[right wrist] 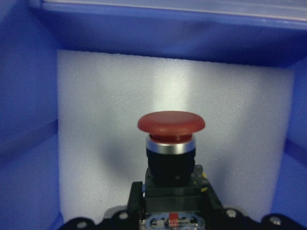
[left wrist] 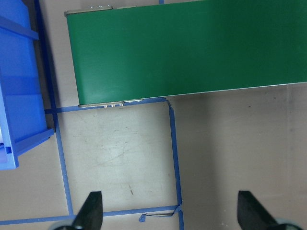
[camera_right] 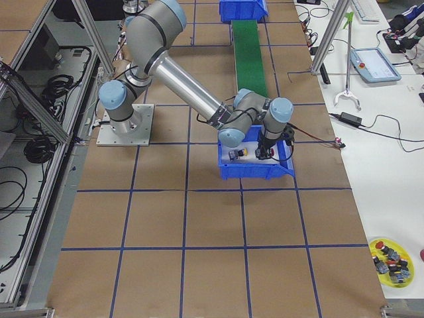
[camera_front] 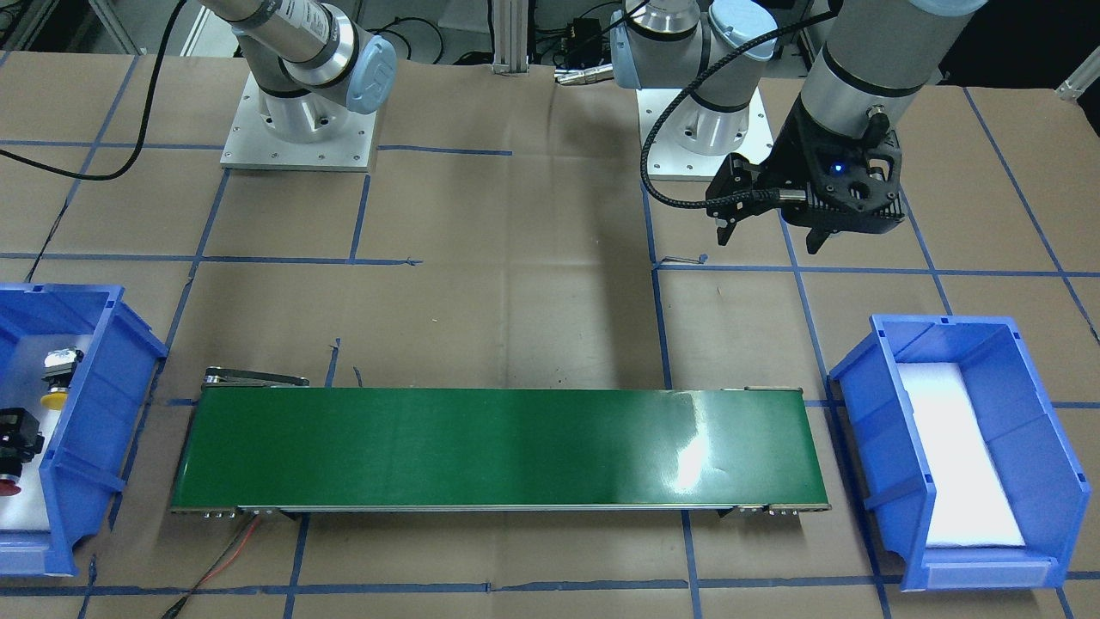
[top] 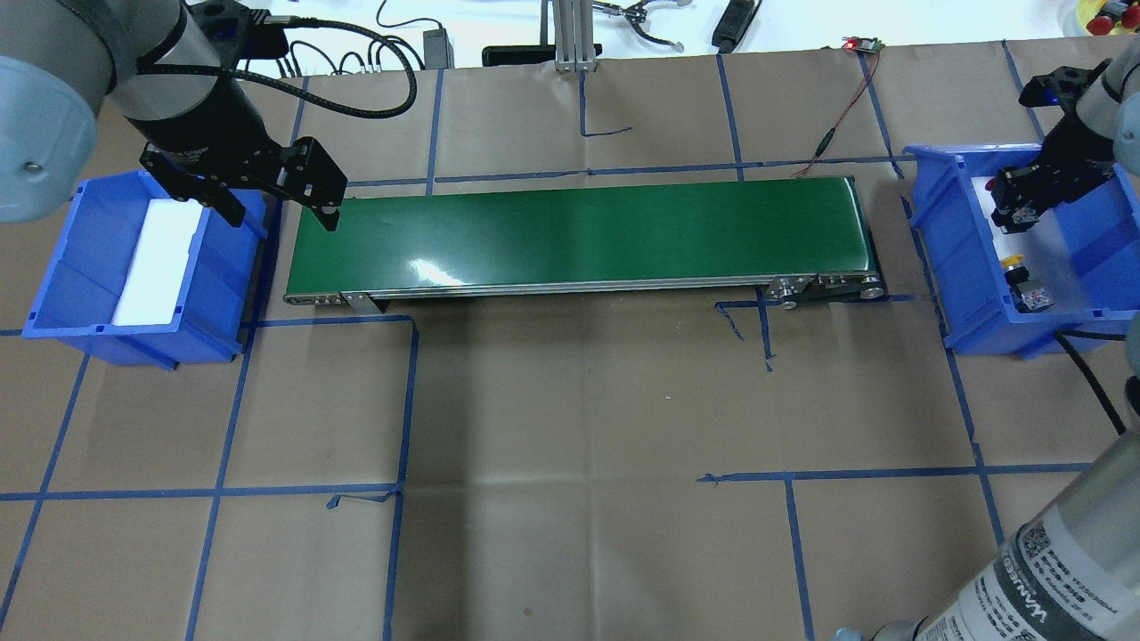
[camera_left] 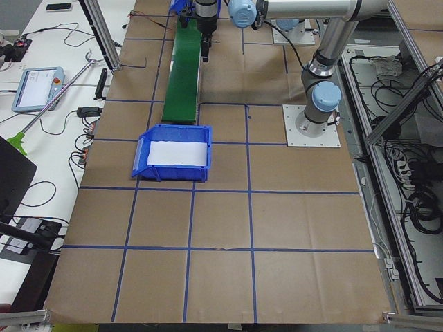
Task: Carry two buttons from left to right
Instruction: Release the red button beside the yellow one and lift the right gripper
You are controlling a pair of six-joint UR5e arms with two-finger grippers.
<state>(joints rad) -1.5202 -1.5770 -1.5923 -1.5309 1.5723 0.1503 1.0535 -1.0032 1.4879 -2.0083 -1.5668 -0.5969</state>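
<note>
- Table (top: 579,401): brown paper with a blue tape (top: 405,401) grid.
- Belt (top: 579,236): green, runs 9-to-3 across the overhead view.
- Left bin (top: 53,294): blue, just off the belt's 9 o'clock end, white foam (top: 156,263) in the bottom.
- Right bin (top: 944,267): blue, just off the belt's 3 o'clock end, also foam-lined. Both buttons are in here.
- My left gripper (top: 283,218): hanging in the air near the gap between left bin and belt. Fingers are spread wide with nothing between them. Its wrist camera looks down on bare paper, with the belt at 12 o'clock and the left bin at 9 o'clock.
- My right gripper (top: 1013,218): down inside the right bin, toward its 12 o'clock end in the overhead view. Jaws are opening around the contact block of the red button.
- Red button (right wrist: 171,143): centred in my right wrist view, cap at 12 o'clock and block at 6 o'clock between my fingers, foam behind it. Can't tell whether it touches the foam.
- Yellow button (top: 1022,280): on its side on the foam, near my right gripper at its 6 o'clock in the overhead view. The cap faces the gripper and the block points to 6 o'clock.
</note>
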